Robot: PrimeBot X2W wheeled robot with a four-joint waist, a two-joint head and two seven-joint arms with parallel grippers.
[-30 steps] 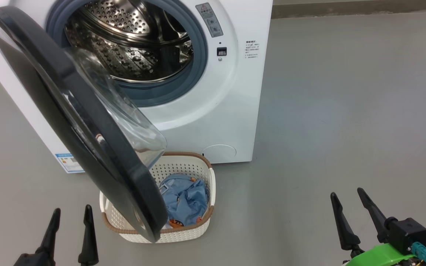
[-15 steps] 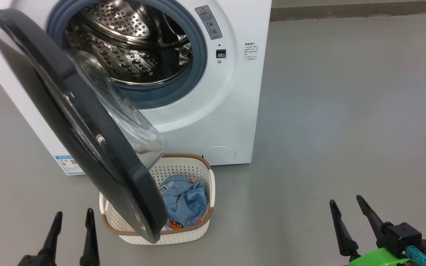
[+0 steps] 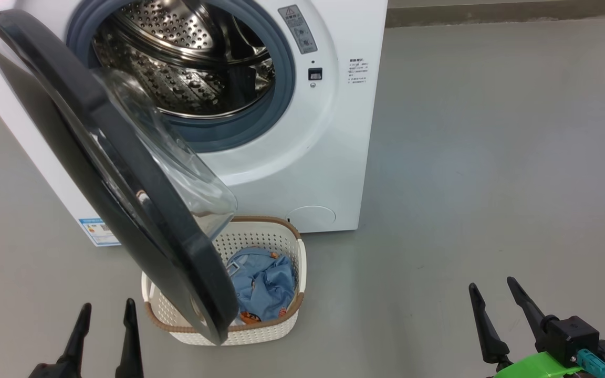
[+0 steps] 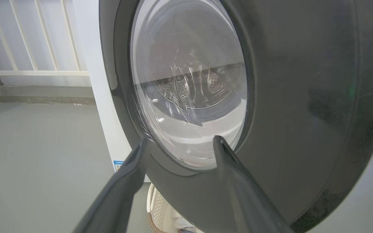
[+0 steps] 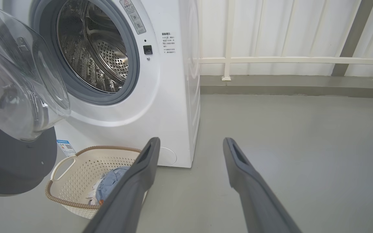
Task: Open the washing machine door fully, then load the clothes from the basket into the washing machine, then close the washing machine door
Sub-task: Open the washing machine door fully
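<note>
Door: the large round glossy black-rimmed washing machine door (image 3: 176, 252) stands partly open, hinged at the far left of the machine, with its free edge swung out to the near centre
Door's line: from the head view it is seen almost edge-on, running from far left to near centre; its bulging clear glass bowl (image 3: 176, 168) faces right toward the opening and its flat black face faces left
Machine: the big white front-loading washing machine (image 3: 302, 173) sits far left, and what shows of its perforated steel drum (image 3: 187, 68) holds no laundry
Basket: the small cream-white perforated plastic basket (image 3: 260, 239) with a brown woven-look rim sits on the plain grey floor (image 3: 491, 157) just in front of the machine, its left part under the door's free edge
Clothes: the bunched light blue clothes (image 3: 263, 283) with orange prints lie in the basket's right half
Left gripper: the left gripper (image 3: 108, 303) is near left, fingers apart and empty; its wrist view (image 4: 180, 139) looks straight at the door's black face, close to it (contact cannot be told)
Right gripper: the right gripper (image 3: 491, 282) is near right, fingers apart and empty, well apart from door and basket
Deciding relation: the left gripper is the nearer one, with the free edge just to its right, but it sits on the outer-face side
Judgement: the door likely needs swinging further left before loading, by hooking that edge from the left or pushing the bowl side from the right
Risk: clothes lifted now could snag on the overhanging rim
</note>
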